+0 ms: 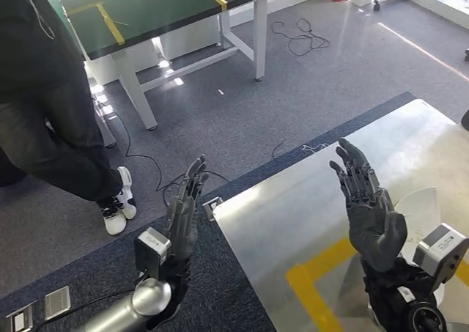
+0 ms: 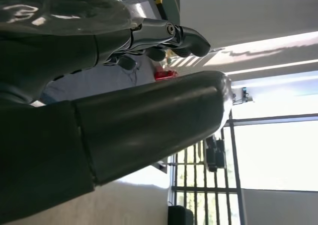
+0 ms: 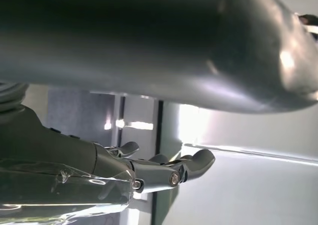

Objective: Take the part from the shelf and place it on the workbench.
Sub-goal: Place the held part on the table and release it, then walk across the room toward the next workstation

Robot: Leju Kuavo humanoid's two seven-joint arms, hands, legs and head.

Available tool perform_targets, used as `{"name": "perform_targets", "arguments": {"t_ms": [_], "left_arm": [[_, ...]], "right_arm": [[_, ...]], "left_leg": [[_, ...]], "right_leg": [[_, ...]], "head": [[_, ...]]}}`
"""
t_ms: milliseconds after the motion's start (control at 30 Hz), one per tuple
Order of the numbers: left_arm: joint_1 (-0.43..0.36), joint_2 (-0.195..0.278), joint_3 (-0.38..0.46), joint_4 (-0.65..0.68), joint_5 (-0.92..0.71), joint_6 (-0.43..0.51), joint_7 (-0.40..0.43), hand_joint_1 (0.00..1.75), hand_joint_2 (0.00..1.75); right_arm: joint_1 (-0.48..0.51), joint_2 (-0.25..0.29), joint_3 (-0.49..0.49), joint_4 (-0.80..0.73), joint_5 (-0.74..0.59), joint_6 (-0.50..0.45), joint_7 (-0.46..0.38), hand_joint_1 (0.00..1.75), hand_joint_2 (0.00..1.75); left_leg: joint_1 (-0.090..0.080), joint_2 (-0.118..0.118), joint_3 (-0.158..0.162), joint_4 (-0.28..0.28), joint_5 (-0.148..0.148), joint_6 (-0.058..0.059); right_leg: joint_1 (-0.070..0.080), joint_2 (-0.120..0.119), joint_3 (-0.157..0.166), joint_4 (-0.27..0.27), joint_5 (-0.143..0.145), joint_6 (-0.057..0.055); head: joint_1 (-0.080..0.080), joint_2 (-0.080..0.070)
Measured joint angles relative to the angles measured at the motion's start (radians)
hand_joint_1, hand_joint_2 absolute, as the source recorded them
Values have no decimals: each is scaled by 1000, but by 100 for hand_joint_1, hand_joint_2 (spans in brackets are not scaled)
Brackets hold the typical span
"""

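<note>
the left hand [image 1: 182, 215] is reaching up from the lower left of the head view, fingers straight and close together, holding nothing, hovering over the dark blue carpet [image 1: 221, 295] just beside the near corner of the metal workbench [image 1: 287, 215]. the right hand [image 1: 369, 207] is rising at the lower right of the frame, palm turned inward, fingers spread and slightly bent, empty, hanging above the workbench's shiny top. a yellow line [image 1: 312, 277] is running across the bench surface between the two hands, low in the frame. behind and partly under the right hand, a white fan-shaped piece [image 1: 419, 211] is lying flat on the bench; it is likely the part, though the hand is covering some of it and i cannot tell for sure.

in the upper left of the frame a person in dark clothes [image 1: 44, 97] is standing on the grey floor, white shoes [image 1: 119, 204] showing near the left hand. a green-topped table [image 1: 165, 9] with white legs is occupying the upper middle, and a black cable [image 1: 301, 39] is lying coiled on the floor to its right.

in the left wrist view the left hand's fingers [image 2: 187, 38] are sticking out straight with nothing between them and the thick thumb. in the right wrist view the right hand's fingers [image 3: 195, 163] are likewise extending freely.
</note>
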Motion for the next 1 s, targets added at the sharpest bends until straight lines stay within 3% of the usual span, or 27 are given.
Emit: {"name": "perform_targets", "arguments": {"t_ms": [133, 333, 500, 1000], "left_arm": [[1, 0, 2, -1, 0, -2, 0, 0, 0], [0, 0, 6, -1, 0, -4, 3, 0, 0], [0, 0, 7, -3, 0, -3, 6, 0, 0], [-3, 2, 7, -4, 7, -3, 13, 0, 0]], "right_arm": [[0, -1, 2, 0, 5, -2, 0, 0, 0], [-2, -1, 3, 0, 12, 0, -1, 0, 0], [-7, -1, 4, 0, 12, 2, -1, 0, 0], [-14, -1, 6, 0, 10, -2, -2, 0, 0]], "left_leg": [[1, 0, -1, -2, 3, 9], [6, 0, 1, -9, 5, 6], [10, 0, 1, -11, 5, -13], [9, 0, 1, -10, 3, -16]], "right_leg": [[6, 2, -1, -2, 0, -8], [12, 2, -1, -1, -1, -20], [16, 0, 0, -1, -2, -23], [14, 0, 4, -8, -2, -23]], "head": [[-18, 0], [-31, 0], [-29, 0], [-13, 0]]}}
